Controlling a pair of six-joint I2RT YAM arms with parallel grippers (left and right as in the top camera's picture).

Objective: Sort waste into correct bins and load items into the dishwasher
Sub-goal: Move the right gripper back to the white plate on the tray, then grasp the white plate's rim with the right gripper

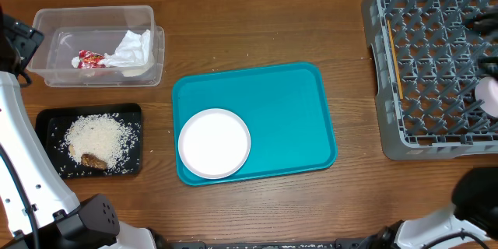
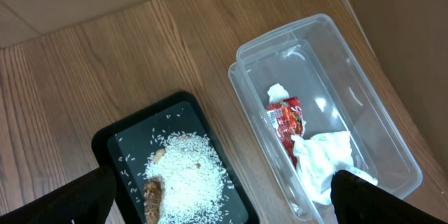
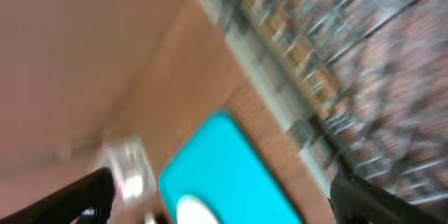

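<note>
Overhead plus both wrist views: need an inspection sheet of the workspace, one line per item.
Surface: wooden table, a few pale specks.
Job's things: clear plastic rectangular tub holds crumpled white paper napkin and red-and-white snack wrapper; shallow black rectangular tray holds loose white rice and brown food scrap; thin wooden chopsticks and pale round dish in grey lattice dish rack; teal rectangular plastic tray holding large round white plate.
Grippers: left gripper open, empty, over tub and black tray; right gripper open, empty, view blurred.
Cables: thin dark cable along left arm.
Surroundings: brown cardboard past the table edge.
</note>
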